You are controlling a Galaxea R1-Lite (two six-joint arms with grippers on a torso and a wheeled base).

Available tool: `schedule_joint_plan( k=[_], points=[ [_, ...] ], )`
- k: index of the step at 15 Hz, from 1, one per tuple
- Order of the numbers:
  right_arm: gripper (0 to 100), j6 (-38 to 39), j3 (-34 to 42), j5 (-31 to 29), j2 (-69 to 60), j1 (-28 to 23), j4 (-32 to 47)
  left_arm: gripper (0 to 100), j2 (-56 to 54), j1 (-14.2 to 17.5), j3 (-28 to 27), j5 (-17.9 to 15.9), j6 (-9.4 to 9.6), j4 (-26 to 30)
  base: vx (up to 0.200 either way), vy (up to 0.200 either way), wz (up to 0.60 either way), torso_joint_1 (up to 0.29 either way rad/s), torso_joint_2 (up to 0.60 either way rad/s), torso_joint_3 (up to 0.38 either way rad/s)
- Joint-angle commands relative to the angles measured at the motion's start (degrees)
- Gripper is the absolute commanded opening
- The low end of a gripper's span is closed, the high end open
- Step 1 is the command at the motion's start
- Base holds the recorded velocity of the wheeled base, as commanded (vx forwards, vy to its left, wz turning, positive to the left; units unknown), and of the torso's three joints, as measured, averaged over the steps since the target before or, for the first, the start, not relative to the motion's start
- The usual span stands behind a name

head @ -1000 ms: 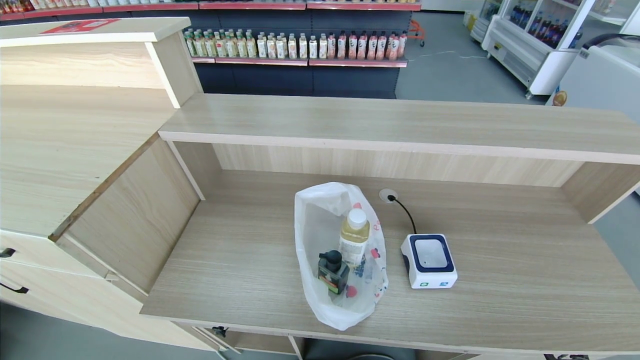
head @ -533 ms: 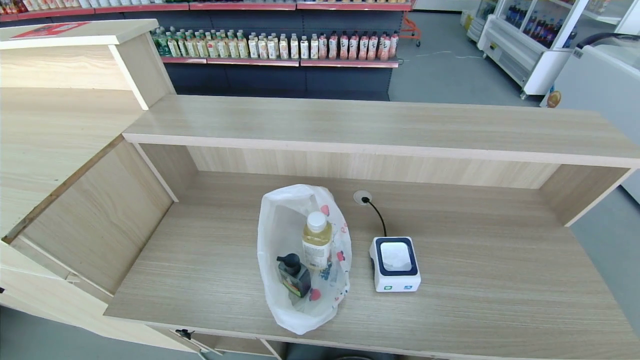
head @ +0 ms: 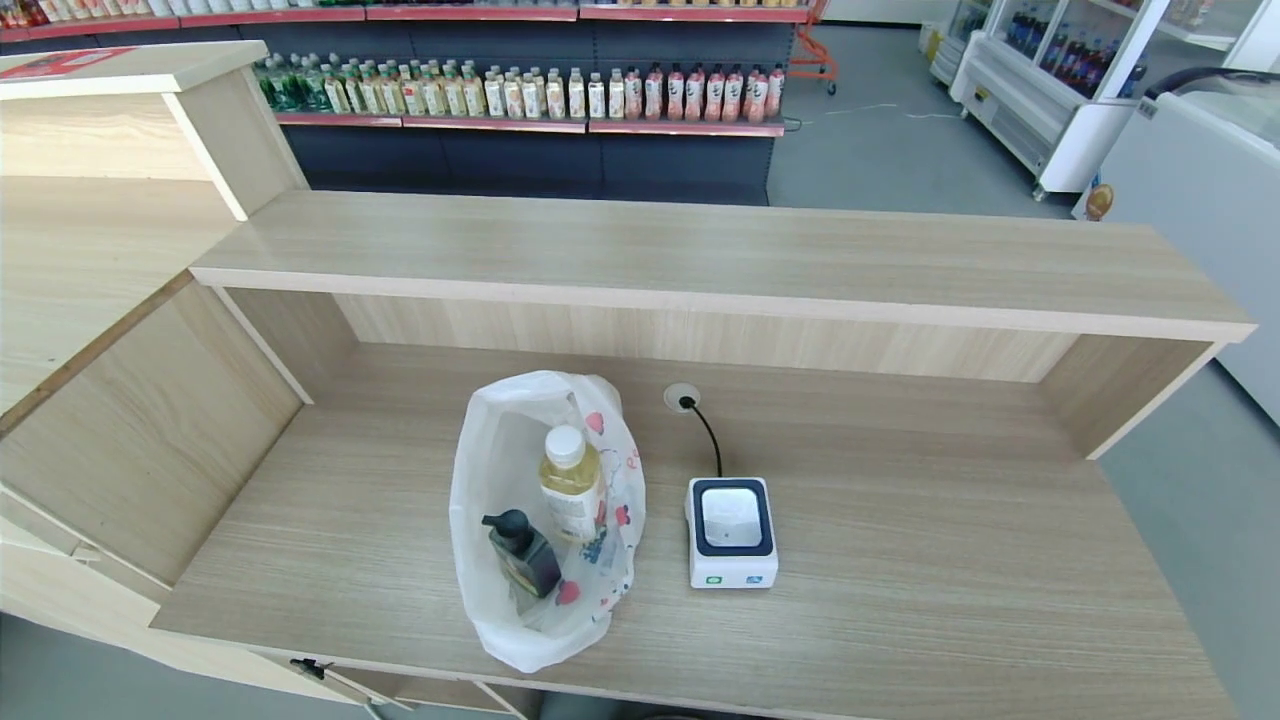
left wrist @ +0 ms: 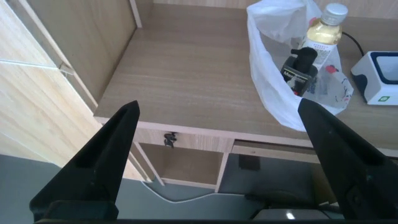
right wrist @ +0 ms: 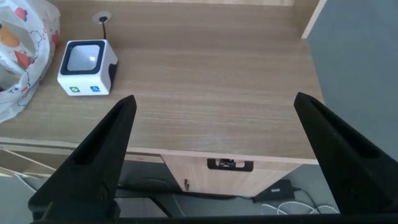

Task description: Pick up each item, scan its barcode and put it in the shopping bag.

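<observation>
Head view: the shopping bag point(head: 482, 500) is sitting on the counter point(head: 900, 560) just beside the scanner point(head: 731, 532), holding a yellow bottle point(head: 570, 488) and a pump bottle point(head: 527, 558). Left wrist view: the left gripper point(left wrist: 217, 112) is hanging wide open, empty. Right wrist view: the right gripper point(right wrist: 214, 102) is gaping empty too.

Wood counter point(head: 950, 560) with raised ledge point(head: 700, 250); drink shelves point(head: 520, 95), glass fridge point(head: 1060, 70) behind; grey floor point(head: 900, 150)

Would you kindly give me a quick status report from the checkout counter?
Left end effector open, empty; right end effector likewise. Drink bottle and pump bottle in the shopping bag. Scanner beside the bag on the counter.
</observation>
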Motion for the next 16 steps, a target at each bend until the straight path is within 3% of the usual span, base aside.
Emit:
schedule_joint_plan(
  k=[1, 2, 3, 6, 9, 16],
  points=[
    [100, 0.1, 0.0, 0.0, 0.1, 0.1, 0.0, 100, 0.0, 0.1, 0.0, 0.0, 0.0, 0.0, 0.0, 0.0, 0.0, 0.0, 0.0, 0.0],
    [100, 0.0, 0.0, 0.0, 0.2, 0.1, 0.0, 100, 0.0, 0.1, 0.0, 0.0, 0.0, 0.0, 0.0, 0.0, 0.0, 0.0, 0.0, 0.0],
    [0, -0.4, 0.0, 0.0, 0.1, 0.1, 0.1, 100, 0.0, 0.1, 0.0, 0.0, 0.0, 0.0, 0.0, 0.0, 0.0, 0.0, 0.0, 0.0],
    [0, 0.1, 0.0, 0.0, 0.1, 0.1, 0.0, 100, 0.0, 0.1, 0.0, 0.0, 0.09, 0.0, 0.0, 0.0, 0.0, 0.0, 0.0, 0.0],
    [0, 0.1, 0.0, -0.1, 0.1, 0.1, 0.0, 100, 0.0, 0.1, 0.0, 0.0, 0.0, 0.0, 0.2, 0.0, 0.0, -0.002, 0.01, 0.004],
    [0, 0.1, 0.0, -0.1, 0.1, 0.1, 0.0, 100, 0.0, 0.1, 0.0, 0.0, 0.0, 0.0, 0.0, 0.0, 0.0, 0.0, 0.0, 0.0]
  ],
)
